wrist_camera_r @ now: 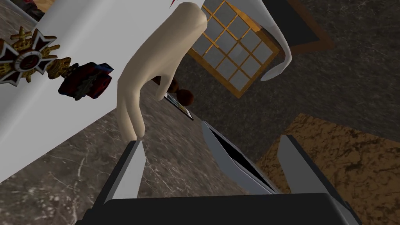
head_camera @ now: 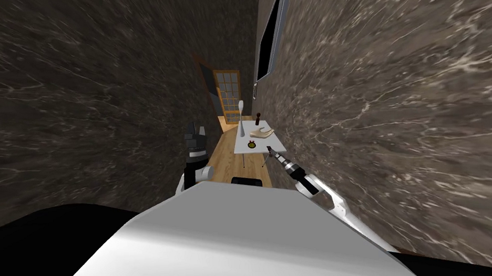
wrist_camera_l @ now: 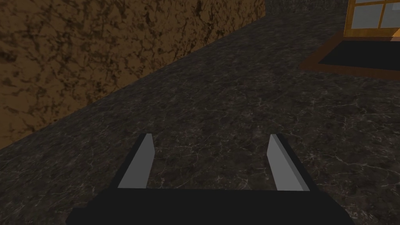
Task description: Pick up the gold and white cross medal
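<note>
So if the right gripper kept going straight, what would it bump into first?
Probably the beige hand-shaped object ahead of the right gripper, though depth is unclear. The medal lies off to the side on the table.

The flat white table top [wrist_camera_r: 90, 31] looks smooth and matt, without grain. On the table, the gold and white cross medal [wrist_camera_r: 24, 59] has ornate, metal-like gold trim, and its dark red and blue ribbon [wrist_camera_r: 84, 80] looks creased, like cloth. Also on the table, the beige hand-shaped object [wrist_camera_r: 164, 50] is smooth and matt. Under the table lies a warm wooden plank floor [head_camera: 224, 158]. The dark wall [head_camera: 396, 110] beside the table looks like pale-veined stone.
</note>
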### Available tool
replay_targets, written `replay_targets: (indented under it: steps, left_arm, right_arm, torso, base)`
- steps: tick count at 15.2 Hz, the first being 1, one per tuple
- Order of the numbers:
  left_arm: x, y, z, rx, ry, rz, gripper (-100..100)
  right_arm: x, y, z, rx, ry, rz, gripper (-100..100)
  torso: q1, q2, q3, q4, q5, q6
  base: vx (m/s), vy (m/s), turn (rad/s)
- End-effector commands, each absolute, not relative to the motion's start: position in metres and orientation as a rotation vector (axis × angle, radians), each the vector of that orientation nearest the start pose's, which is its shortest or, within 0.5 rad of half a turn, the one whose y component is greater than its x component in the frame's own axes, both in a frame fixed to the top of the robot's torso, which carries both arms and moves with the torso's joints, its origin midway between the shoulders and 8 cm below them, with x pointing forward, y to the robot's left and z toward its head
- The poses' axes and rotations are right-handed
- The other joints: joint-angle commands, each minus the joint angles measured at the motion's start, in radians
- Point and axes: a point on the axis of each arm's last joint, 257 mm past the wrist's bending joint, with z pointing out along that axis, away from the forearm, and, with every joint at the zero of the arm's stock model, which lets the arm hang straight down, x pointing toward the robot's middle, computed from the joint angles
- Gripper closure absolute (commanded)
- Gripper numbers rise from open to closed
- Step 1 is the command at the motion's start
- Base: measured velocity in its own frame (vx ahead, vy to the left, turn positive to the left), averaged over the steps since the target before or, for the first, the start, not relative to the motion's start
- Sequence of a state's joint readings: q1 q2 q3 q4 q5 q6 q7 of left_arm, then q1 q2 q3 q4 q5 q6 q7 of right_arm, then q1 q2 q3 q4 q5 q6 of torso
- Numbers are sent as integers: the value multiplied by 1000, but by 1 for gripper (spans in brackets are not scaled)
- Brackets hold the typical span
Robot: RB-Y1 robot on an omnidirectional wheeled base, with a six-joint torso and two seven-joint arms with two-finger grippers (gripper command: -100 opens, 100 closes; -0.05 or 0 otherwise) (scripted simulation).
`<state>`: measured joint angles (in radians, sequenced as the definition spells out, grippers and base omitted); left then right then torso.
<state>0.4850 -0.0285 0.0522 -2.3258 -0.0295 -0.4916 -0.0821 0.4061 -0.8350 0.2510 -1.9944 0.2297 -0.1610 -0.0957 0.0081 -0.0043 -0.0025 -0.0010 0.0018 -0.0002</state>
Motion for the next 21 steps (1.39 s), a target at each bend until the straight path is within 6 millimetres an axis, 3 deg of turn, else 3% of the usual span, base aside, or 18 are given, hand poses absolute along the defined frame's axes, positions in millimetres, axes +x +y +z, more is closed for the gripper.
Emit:
replay_targets:
  steps: [1,6,8,11,14,17,19,20,21]
  left_arm:
    - [333,292,48,-583,587,-1168,0]
    - [333,292,48,-583,587,-1168,0]
    - [333,292,48,-583,587,-1168,0]
    - [333,292,48,-583,587,-1168,0]
    - [333,292,48,-583,587,-1168,0]
    - [333,292,48,-583,587,-1168,0]
    - [333,292,48,-583,587,-1168,0]
    - [333,292,48,-583,587,-1168,0]
    - [333,292,48,-583,587,-1168,0]
  right_arm:
    - [391,-252,-245,261,1848,852,-100]
    - [388,-278,-271,196,1941,723,-100]
    - [385,-305,-293,139,2016,598,-100]
    - [384,-322,-302,104,2051,531,-100]
    - [378,-367,-322,21,2131,352,-100]
    - [376,-384,-326,-11,2154,291,-100]
    - [372,-413,-332,-61,2190,186,-100]
    - [372,-413,-332,-61,2190,186,-100]
    - [370,-426,-334,-83,2205,139,-100]
  torso:
    - [0,0,0,0,0,0]
    - [-1,0,0,0,0,0]
    - [0,0,0,0,0,0]
    - [1,-1,-1,0,0,0]
    - [0,-1,0,0,0,0]
    - [2,-1,-1,0,1,0]
    - [0,1,0,0,0,0]
    - [-1,1,0,0,0,0]
    - [-1,1,0,0,0,0]
  base:
    - [64,117,5]
    - [47,102,3]
    - [55,123,6]
    - [70,120,0]
    - [68,124,14]
    - [65,127,1]
    - [34,96,14]
    - [49,91,8]
    - [49,84,8]
